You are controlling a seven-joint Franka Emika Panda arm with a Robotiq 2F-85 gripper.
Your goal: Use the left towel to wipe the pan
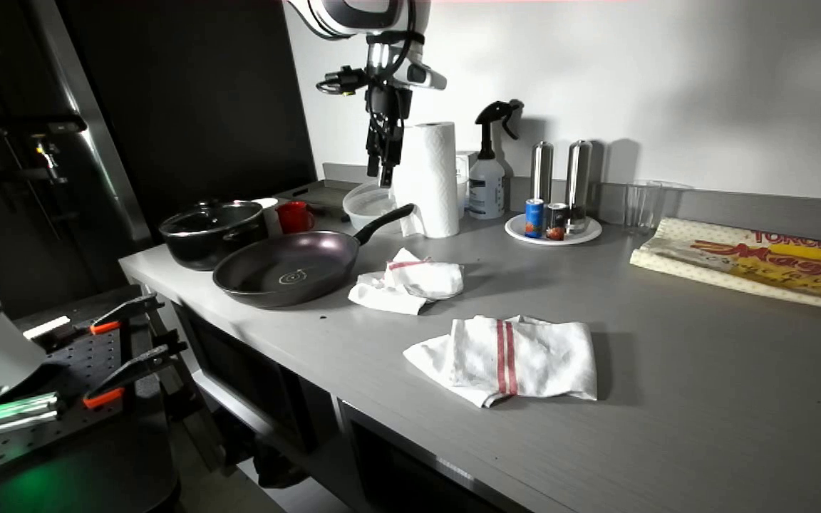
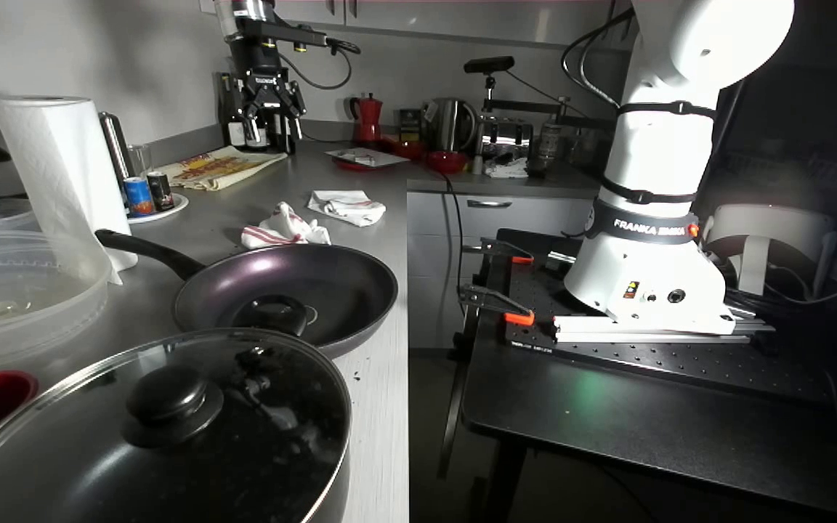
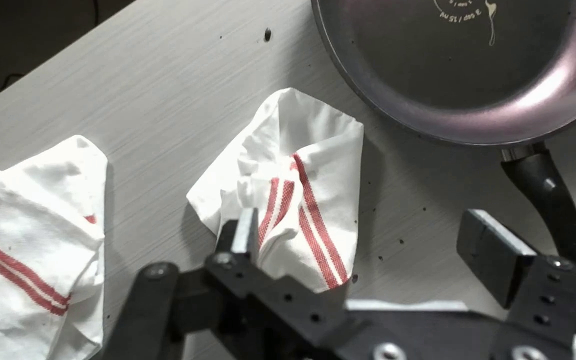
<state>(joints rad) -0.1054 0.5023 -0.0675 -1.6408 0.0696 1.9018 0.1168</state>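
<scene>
The Robotiq gripper [image 3: 365, 240], nearest in the wrist view, hangs released, jaws spread wide, above the grey countertop [image 3: 133, 90]; a crumpled red-striped towel [image 3: 328, 190] lies near left of the frying pan [image 3: 458, 80], a loosely folded red-striped towel [image 3: 18, 225] farther left

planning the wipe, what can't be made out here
Pan: cut off by top and right edges, wrist view.
Towel nearer the pan: partly behind the jaws, wrist view.
Other towel: cut off by left edge, wrist view.
Spray bottle: print too small to read, in an exterior view.
</scene>
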